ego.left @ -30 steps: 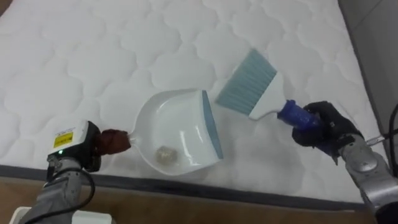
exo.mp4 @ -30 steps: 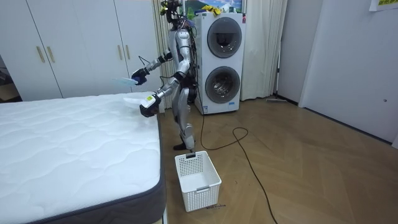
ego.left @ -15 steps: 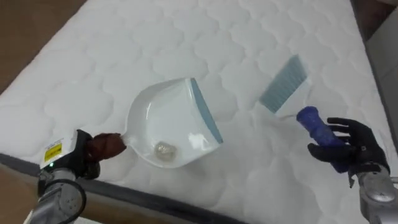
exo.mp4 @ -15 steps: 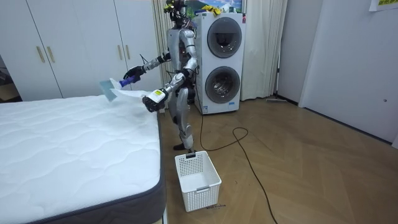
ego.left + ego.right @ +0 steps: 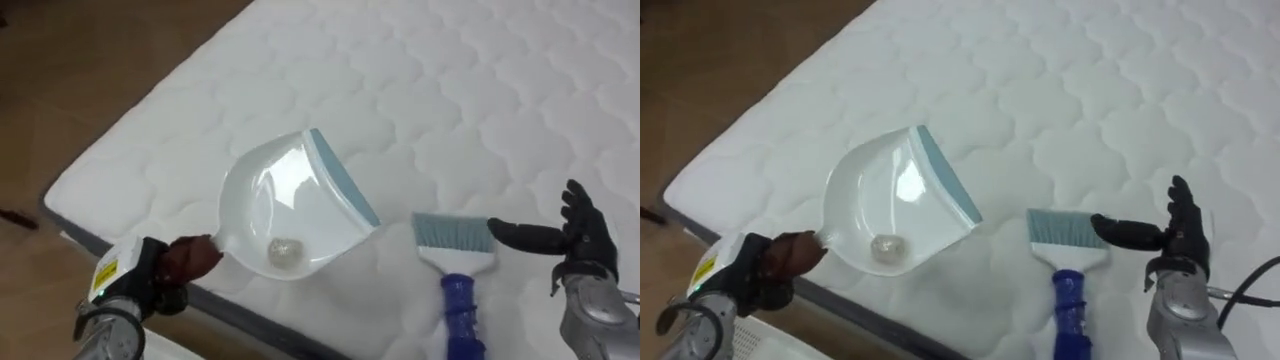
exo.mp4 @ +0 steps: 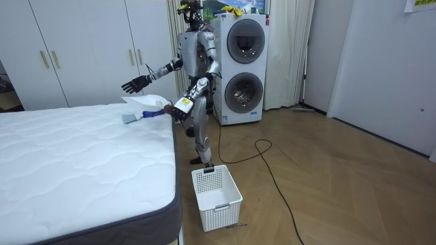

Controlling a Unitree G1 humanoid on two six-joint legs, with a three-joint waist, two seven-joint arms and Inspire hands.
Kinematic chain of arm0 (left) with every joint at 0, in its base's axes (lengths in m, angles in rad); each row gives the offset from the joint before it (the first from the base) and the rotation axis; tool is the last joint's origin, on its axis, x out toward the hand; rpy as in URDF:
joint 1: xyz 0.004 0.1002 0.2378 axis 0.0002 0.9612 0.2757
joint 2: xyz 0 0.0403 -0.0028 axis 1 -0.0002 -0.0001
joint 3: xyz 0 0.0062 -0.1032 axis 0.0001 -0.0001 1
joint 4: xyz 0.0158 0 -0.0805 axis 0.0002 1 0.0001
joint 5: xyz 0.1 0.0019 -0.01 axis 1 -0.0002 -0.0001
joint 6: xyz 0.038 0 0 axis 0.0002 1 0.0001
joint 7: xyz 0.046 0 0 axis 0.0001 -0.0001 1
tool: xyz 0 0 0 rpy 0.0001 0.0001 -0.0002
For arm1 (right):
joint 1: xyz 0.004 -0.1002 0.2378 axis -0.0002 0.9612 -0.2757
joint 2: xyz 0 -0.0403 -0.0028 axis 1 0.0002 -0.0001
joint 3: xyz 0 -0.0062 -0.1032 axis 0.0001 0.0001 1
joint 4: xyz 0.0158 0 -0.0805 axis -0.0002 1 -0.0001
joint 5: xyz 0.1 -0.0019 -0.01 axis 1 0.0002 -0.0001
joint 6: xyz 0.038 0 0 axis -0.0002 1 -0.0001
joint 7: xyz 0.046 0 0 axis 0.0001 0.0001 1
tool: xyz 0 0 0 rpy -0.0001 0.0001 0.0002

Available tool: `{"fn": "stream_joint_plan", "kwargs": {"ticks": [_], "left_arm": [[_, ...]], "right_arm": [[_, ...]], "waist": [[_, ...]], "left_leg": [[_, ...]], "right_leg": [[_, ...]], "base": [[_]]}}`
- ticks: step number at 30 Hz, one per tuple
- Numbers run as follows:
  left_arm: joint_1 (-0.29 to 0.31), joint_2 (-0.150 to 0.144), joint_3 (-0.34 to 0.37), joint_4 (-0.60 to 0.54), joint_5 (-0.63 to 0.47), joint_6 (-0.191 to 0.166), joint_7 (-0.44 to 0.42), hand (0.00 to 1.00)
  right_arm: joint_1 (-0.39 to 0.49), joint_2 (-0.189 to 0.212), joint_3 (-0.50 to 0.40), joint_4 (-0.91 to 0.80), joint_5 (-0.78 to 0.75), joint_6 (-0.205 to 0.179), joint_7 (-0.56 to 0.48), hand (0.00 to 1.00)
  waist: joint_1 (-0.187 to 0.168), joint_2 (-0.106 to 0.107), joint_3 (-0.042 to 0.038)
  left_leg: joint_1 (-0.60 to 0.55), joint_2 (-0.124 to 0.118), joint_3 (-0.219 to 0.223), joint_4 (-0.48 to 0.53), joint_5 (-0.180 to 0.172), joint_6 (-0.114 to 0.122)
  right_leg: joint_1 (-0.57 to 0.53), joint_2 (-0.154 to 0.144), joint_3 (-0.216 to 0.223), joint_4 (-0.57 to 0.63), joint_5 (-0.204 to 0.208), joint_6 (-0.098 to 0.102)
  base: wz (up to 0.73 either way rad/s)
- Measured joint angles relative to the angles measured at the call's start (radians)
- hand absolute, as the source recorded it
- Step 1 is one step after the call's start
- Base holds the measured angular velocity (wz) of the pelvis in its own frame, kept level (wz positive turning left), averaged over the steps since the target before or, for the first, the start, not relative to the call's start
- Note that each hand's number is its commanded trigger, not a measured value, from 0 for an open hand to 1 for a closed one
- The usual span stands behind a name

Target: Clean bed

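Over bed (image 5: 420, 90) corner: dustpan (image 5: 290, 200) held by handle in left hand (image 5: 150, 275), fingers curled round it. Small wad (image 5: 286, 253) inside dustpan. Right of dustpan, brush (image 5: 455, 270) lies on bed. Right hand (image 5: 575, 235) just beside bristles, fingers spread, holding nothing.

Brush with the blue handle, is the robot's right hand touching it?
Apart. The room view shows the open right hand raised in the air, with a clear gap down to the brush lying on the mattress.

dustpan (image 5: 285, 200) white, blue lip | brush (image 5: 457, 272) blue handle | mattress (image 5: 450, 90) white quilted
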Motion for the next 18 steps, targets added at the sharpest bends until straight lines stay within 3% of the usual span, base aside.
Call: {"fn": "stream_joint_plan", "kwargs": {"ticks": [4,6,7,8,9,10,11,12,13,14,18], "left_arm": [[0.001,0.001,0.000,-0.027,-0.004,-0.018,-0.014,1.00],[0.002,0.001,0.000,-0.043,-0.008,-0.018,-0.022,1.00],[0.002,0.002,-0.001,-0.058,-0.009,-0.019,-0.026,1.00],[0.001,0.002,-0.002,-0.071,-0.026,-0.019,-0.026,1.00],[0.001,0.003,-0.002,-0.074,-0.031,-0.022,-0.026,1.00],[0.000,0.002,-0.002,-0.078,-0.039,-0.024,-0.025,1.00],[-0.003,0.001,-0.002,-0.078,-0.053,-0.024,-0.025,1.00],[-0.003,0.001,-0.004,-0.078,-0.061,-0.023,-0.026,1.00],[-0.003,0.002,-0.014,-0.078,-0.071,-0.022,-0.026,1.00],[-0.002,0.000,-0.028,-0.076,-0.080,-0.022,-0.031,1.00],[0.002,-0.006,-0.038,-0.078,-0.074,-0.028,-0.036,1.00]], "right_arm": [[0.000,0.000,0.005,-0.010,0.038,0.000,-0.033,0.00],[0.000,0.000,0.006,-0.011,0.038,0.000,-0.044,0.00],[0.001,0.000,0.005,-0.011,0.036,-0.001,-0.048,0.00],[-0.001,0.000,0.005,-0.014,0.032,-0.001,-0.056,0.00],[-0.002,0.000,0.005,-0.020,0.032,-0.001,-0.060,0.00],[-0.003,0.000,0.006,-0.048,0.032,-0.003,-0.068,0.00],[-0.001,0.001,0.007,-0.077,0.031,-0.005,-0.075,0.00],[0.001,0.002,0.007,-0.092,0.031,-0.005,-0.078,0.00],[0.001,0.002,0.007,-0.114,0.026,-0.005,-0.086,0.00],[0.001,0.001,0.007,-0.122,0.022,-0.006,-0.091,0.00],[0.000,0.001,0.008,-0.149,0.002,-0.006,-0.097,0.00]], "waist": [[0.007,-0.006,0.0030],[0.006,-0.004,0.0035],[-0.006,0.001,0.0070],[-0.006,0.009,0.0066],[-0.001,0.013,0.0083],[0.000,0.019,0.0116],[-0.019,0.018,0.0124],[-0.031,0.015,0.0112],[-0.050,0.010,0.0119],[-0.052,0.001,0.0086],[-0.025,0.003,0.0066]], "left_leg": [[0.007,-0.024,-0.004,0.033,-0.034,0.029],[0.009,-0.046,-0.059,0.045,-0.048,0.039],[0.017,-0.063,-0.116,0.042,-0.054,0.045],[0.017,-0.066,-0.146,0.038,-0.051,0.047],[0.016,-0.067,-0.157,0.035,-0.048,0.049],[0.005,-0.074,-0.177,0.029,-0.034,0.060],[-0.012,-0.098,-0.225,0.029,-0.022,0.070],[-0.021,-0.111,-0.250,0.029,-0.017,0.074],[-0.028,-0.137,-0.284,0.030,-0.013,0.078],[-0.026,-0.157,-0.303,0.031,-0.013,0.079],[-0.016,-0.157,-0.336,0.006,-0.009,0.075]], "right_leg": [[-0.052,-0.089,0.013,0.239,-0.001,0.011],[-0.071,-0.103,0.069,0.314,0.026,0.019],[-0.106,-0.095,0.130,0.355,0.043,0.020],[-0.145,-0.053,0.219,0.347,0.021,0.033],[-0.163,-0.031,0.251,0.327,0.008,0.034],[-0.179,0.013,0.297,0.243,-0.005,0.035],[-0.183,0.044,0.329,0.156,-0.005,0.035],[-0.184,0.054,0.347,0.116,-0.005,0.035],[-0.185,0.068,0.389,0.045,0.015,0.031],[-0.178,0.072,0.418,-0.007,0.073,0.013],[-0.130,0.091,0.413,-0.064,0.084,0.017]], "base": [[0.53],[0.80],[0.88],[0.84],[0.65],[0.78],[0.94],[1.20],[1.08],[0.96],[0.39]]}}
